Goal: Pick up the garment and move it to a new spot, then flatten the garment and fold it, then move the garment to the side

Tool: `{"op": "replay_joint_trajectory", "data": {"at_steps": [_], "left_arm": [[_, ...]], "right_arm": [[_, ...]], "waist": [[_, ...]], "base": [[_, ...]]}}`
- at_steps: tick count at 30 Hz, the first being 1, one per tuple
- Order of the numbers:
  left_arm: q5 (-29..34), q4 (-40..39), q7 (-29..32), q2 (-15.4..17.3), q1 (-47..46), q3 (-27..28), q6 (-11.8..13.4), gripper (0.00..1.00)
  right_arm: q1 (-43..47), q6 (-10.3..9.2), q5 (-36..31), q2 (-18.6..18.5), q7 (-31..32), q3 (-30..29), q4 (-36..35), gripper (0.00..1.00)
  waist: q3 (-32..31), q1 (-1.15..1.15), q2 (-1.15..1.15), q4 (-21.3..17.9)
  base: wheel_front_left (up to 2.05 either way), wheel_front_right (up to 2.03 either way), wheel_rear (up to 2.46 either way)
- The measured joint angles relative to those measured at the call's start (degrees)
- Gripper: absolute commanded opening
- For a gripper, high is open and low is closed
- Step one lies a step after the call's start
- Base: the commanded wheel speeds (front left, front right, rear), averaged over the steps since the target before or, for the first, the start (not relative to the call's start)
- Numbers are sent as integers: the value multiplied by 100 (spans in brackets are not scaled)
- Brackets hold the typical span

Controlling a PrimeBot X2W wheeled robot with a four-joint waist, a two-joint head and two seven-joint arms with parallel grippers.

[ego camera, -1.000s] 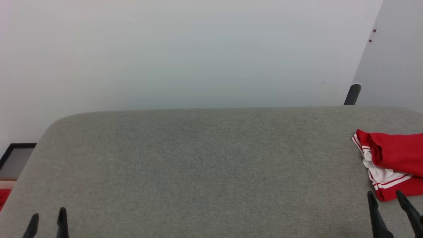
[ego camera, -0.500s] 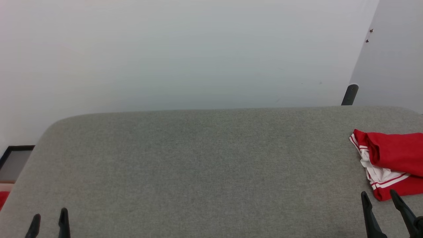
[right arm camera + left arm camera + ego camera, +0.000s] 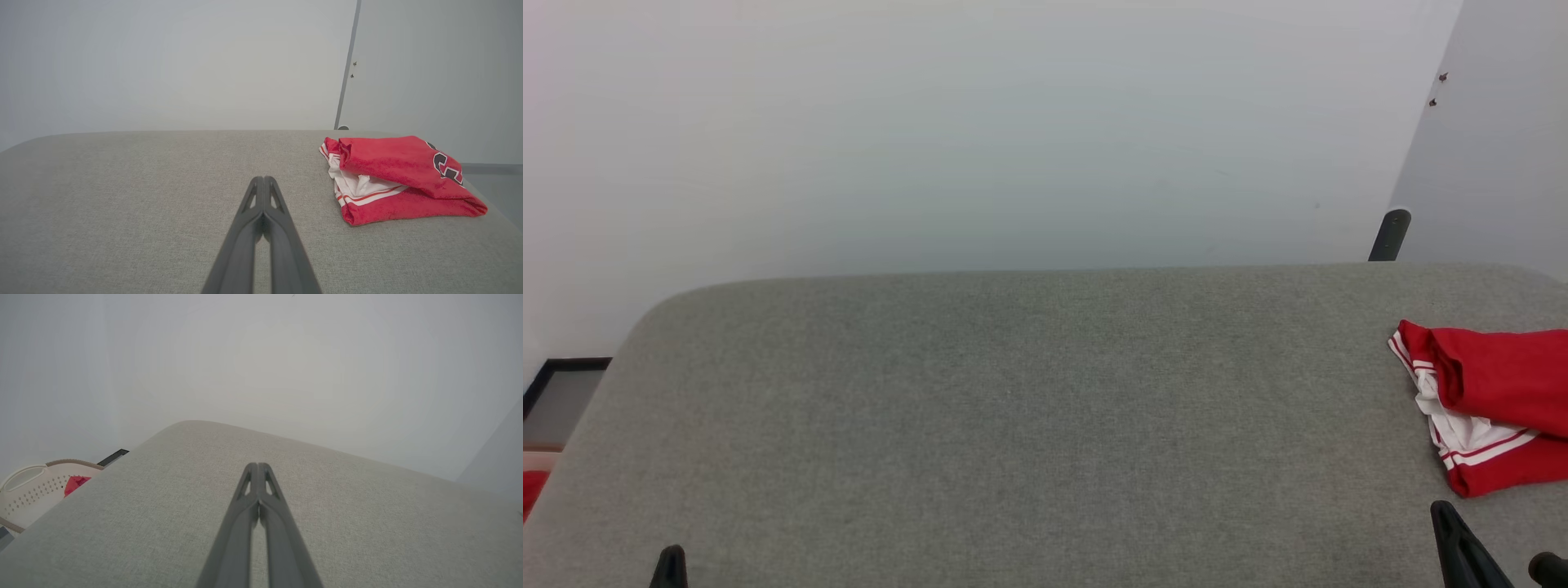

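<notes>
Red-and-white, the folded jersey (image 3: 400,179) is seen at the desk's (image 3: 1013,408) right end, long axis lying crosswise, ahead and right of the right jaws, the nearer pair, both pairs closed empty.

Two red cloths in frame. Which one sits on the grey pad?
The folded red jersey with white striped trim and black lettering, by the right hand. The other red cloth lies in the pale basket off the pad.

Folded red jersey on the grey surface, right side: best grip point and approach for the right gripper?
Probably the garment by its layered left edge, where white striped trim shows, coming from its left with the right gripper, now shut. Its top is a smooth rounded fold.
</notes>
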Motion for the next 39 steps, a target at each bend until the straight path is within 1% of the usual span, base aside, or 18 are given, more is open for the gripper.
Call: {"op": "replay_joint_trajectory", "data": {"at_steps": [20,39], "left_arm": [[-1604,342,542,-307,-531,-33,-110,0],[-2851,590,948,-547,-983,-64,-208,0]], "right_arm": [[-426,0,2092,92,175,-33,515,0],[-806,-1,3688,171,303,-62,920,0]], "waist": [[109,0,0,4],[211,0,0,6]], "base": [[0,0,0],[0,0,0]]}}
